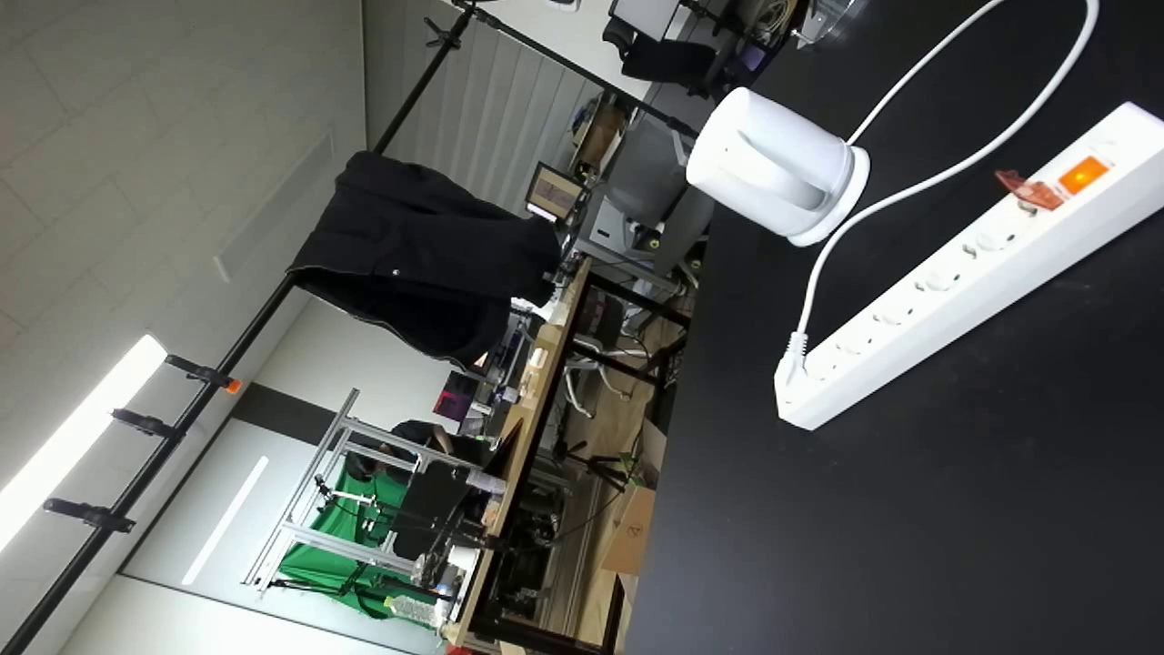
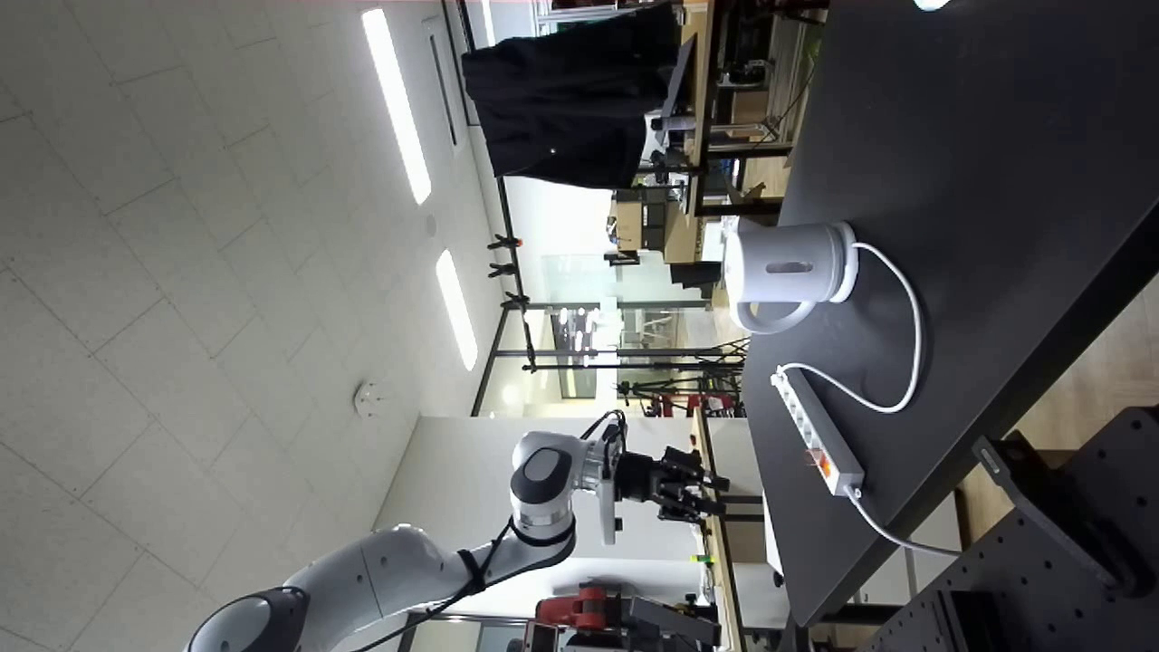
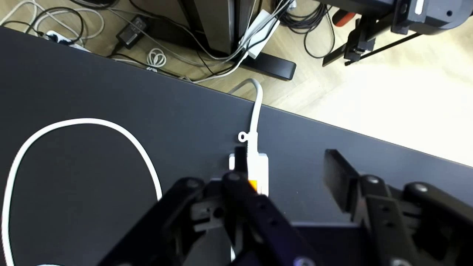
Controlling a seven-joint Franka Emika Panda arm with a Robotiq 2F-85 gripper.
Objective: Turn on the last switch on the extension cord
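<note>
A white extension cord with several sockets lies on the black table in both exterior views. An orange switch glows at the end where its own cable enters, and shows in both exterior views. A reddish translucent flap stands raised beside it. A white plug sits at the opposite end. My gripper is open and empty, above the cord. In the wrist view its left finger hides much of the cord and part of the orange switch.
A white kettle stands on the table, also in an exterior view. Its white cable loops to the cord. The table edge runs close beyond the cord in the wrist view, with cables on the floor below.
</note>
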